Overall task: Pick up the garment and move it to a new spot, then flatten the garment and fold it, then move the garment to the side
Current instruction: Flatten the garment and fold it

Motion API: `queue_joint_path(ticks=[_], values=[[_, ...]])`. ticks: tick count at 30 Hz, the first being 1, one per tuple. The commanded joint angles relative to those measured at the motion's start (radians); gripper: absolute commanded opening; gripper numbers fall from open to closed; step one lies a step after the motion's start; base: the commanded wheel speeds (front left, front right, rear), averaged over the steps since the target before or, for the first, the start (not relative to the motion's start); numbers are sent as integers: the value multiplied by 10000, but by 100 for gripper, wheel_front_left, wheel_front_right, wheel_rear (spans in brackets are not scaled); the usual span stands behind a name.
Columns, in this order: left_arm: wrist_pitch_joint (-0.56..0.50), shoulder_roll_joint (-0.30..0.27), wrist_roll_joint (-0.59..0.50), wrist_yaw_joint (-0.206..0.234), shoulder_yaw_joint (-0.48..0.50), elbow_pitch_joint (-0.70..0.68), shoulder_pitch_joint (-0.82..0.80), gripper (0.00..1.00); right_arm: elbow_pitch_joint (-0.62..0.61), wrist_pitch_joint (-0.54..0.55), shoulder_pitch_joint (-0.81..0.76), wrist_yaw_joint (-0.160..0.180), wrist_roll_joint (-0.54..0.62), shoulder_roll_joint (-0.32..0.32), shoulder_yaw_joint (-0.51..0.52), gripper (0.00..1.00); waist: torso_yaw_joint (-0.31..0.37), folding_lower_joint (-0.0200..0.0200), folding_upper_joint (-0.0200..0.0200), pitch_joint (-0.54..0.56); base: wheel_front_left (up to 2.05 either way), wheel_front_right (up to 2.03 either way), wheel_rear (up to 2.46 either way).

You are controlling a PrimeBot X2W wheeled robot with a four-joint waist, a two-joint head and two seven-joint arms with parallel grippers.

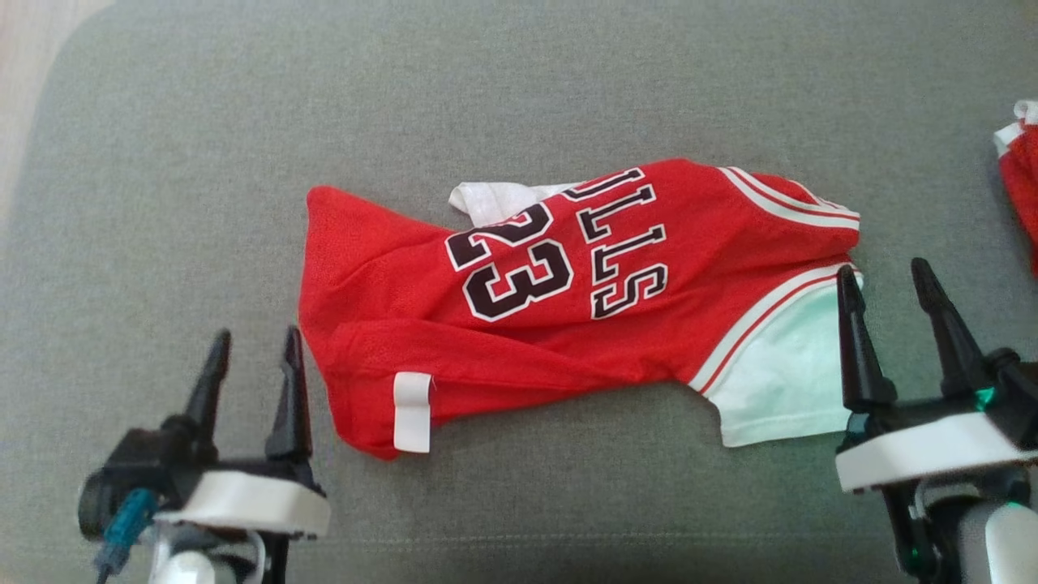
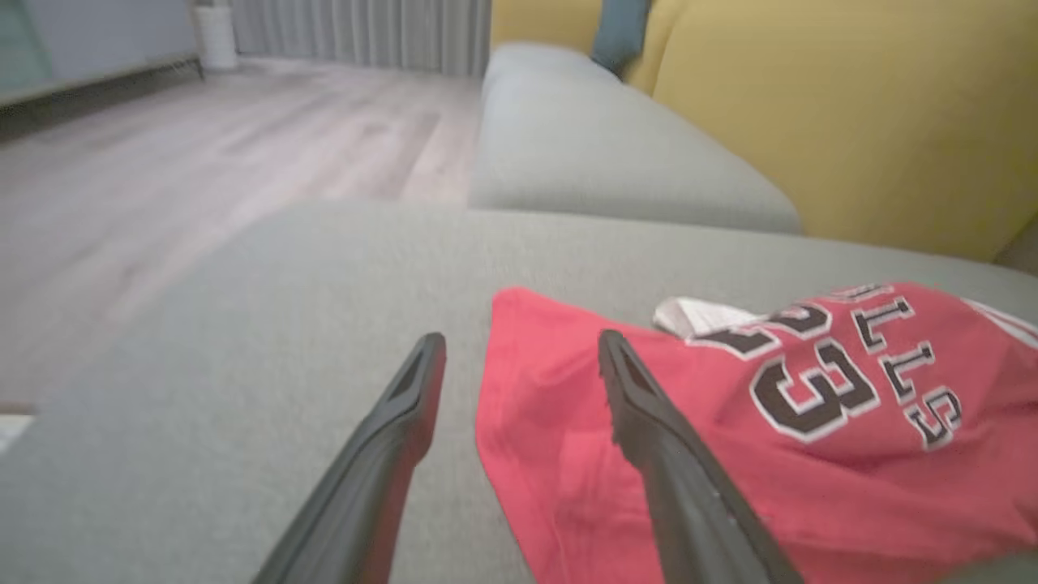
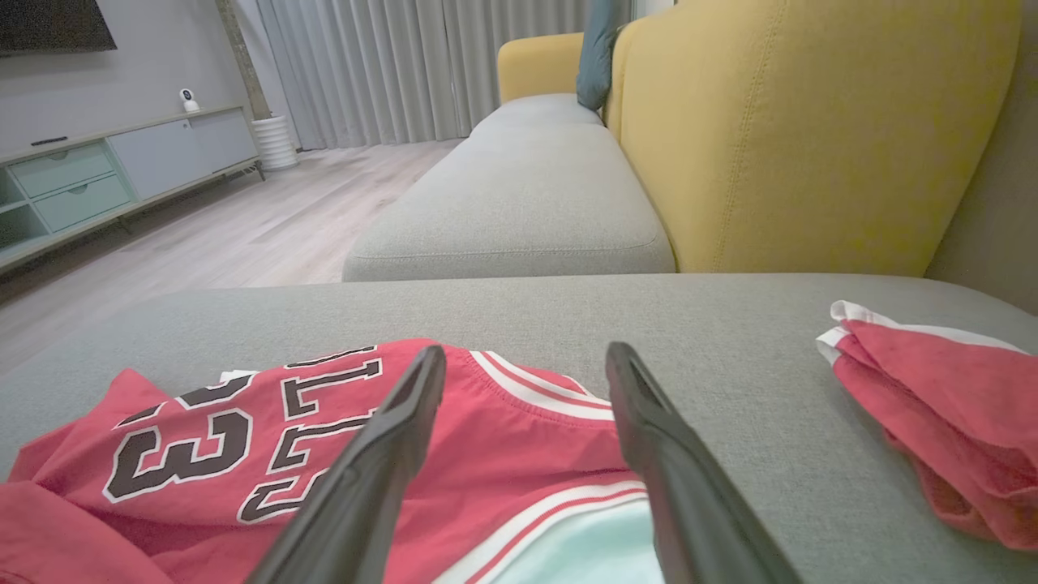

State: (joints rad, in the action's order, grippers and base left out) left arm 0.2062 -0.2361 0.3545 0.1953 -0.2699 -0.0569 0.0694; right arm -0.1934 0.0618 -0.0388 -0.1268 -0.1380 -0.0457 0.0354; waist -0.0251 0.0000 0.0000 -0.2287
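parted fingers [image 3: 381, 470] hang over a red jersey [image 3: 519, 442] on grey cushion [image 3: 730, 341].

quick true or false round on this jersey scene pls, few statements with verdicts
1. The red jersey lies on the grey cushion. True.
2. The left gripper is shut on the jersey's hem. False: its fingers stand apart, so it is open.
3. The number on the jersey reads 32. False: it reads 23.
4. A second red garment lies at the right edge of the head view. True.
5. The right gripper is open. True.
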Motion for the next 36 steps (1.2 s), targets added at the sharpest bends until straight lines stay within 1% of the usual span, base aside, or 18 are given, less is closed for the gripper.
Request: queue_joint_path(ticks=[1,6,11,16,22,24,26,32,36], values=[[224,-94,-315,239,516,-599,-476,100,-456,69,-166,-39,85,-99,-240,100,50,0,0,166,0,0,0],[276,-187,-726,518,530,-1003,-557,100,-584,131,-467,-39,107,-86,-347,100,226,0,0,441,0,0,0],[-22,-246,-770,697,522,-1077,-354,100,-675,139,-613,-39,47,-69,-446,100,382,0,0,639,0,0,0],[-129,-206,-724,749,468,-1106,-281,100,-711,148,-578,-39,16,-61,-469,100,412,0,0,645,0,0,0],[-255,-241,-648,674,382,-984,-354,100,-684,138,-466,-39,-9,-54,-492,100,422,0,0,568,0,0,0],[-376,-293,-615,595,322,-914,-391,100,-665,145,-433,-39,-9,-53,-496,100,427,0,0,537,0,0,0],[-619,-340,-489,425,222,-769,-477,100,-657,140,-400,-39,-9,-52,-496,100,419,0,0,486,0,0,0],[-2496,-466,606,-335,-8,245,-921,100,-615,130,-281,-39,-21,-49,-591,100,452,0,0,252,0,0,0],[-3124,-506,1327,-780,80,778,-1235,100,-528,71,-194,-39,-61,-48,-622,100,553,0,0,132,0,0,0]])
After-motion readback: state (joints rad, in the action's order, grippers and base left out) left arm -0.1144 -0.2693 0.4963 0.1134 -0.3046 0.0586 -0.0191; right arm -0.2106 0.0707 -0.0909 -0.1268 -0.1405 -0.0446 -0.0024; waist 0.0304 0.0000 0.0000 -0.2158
